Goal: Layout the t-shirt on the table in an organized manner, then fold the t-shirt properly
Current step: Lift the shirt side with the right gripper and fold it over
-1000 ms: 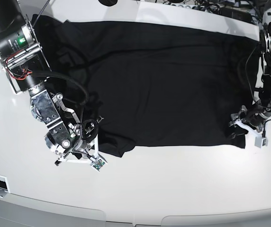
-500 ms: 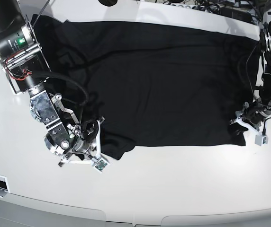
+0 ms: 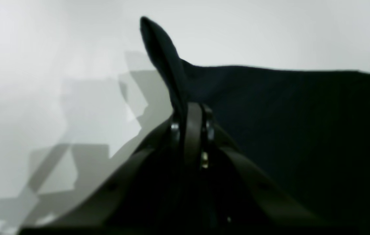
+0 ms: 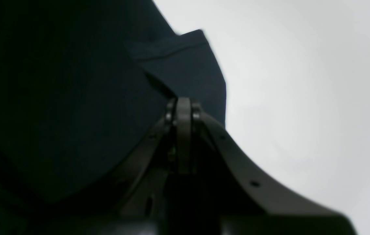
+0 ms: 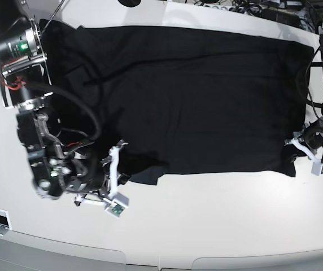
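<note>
A black t-shirt (image 5: 195,96) lies spread flat across a glossy white surface (image 5: 218,220). The left gripper (image 3: 190,111) is closed, pinching 1 near corner so the cloth stands up in a peak. The right gripper (image 4: 182,106) is closed on the other near corner, by the sleeve

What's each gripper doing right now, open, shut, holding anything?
Left gripper: shut on a corner of the t-shirt.
Right gripper: shut on the t-shirt's near edge.
</note>
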Controlling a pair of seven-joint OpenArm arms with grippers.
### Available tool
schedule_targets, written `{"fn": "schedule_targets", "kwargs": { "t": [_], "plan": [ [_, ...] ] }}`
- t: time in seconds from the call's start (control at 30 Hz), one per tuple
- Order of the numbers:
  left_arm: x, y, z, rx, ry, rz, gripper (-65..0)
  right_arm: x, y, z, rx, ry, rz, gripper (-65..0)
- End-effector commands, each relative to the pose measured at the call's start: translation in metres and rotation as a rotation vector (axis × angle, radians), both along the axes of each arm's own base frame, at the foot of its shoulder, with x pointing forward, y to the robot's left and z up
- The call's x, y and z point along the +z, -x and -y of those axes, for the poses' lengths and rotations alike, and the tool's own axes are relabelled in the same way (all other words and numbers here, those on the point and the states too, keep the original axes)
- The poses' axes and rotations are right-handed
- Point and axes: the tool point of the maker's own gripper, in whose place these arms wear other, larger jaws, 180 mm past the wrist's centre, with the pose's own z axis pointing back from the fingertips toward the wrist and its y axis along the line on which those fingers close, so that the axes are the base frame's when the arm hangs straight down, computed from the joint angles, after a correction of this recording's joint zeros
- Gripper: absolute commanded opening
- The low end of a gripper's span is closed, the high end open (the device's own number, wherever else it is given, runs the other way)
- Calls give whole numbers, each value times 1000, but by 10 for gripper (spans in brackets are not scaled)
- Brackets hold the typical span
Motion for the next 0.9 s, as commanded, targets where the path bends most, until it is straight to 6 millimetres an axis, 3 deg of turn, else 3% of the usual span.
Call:
{"fn": "schedule_targets", "kwargs": {
  "t": [0.0, 0.1, 0.37, 0.63, 0.73, 0.87],
  "plan": [
    [28, -18, -8, 9, 3, 86, -650, 24, -6, -1, 12, -46, 52, -650],
    [29, -19, -8, 9, 2, 89, -650, 34, 10, 3, 13, -107, 35, -650],
    [29, -18, -8, 9, 2, 88, -650, 17, 59, 38, 44, -5, -2, -650],
    [30, -19, -9, 10, 0, 90, -650, 13, 90, 70, 78, 114, -6, -650],
    [33, -19, -12, 23, 12, 101, -650, 15, 94, 67, 89, 94, -9, -650],
    [33, -19, -12, 23, 14, 100, -650, 27, 100, 41, 112, -65, -33, -633]
  ]
}}
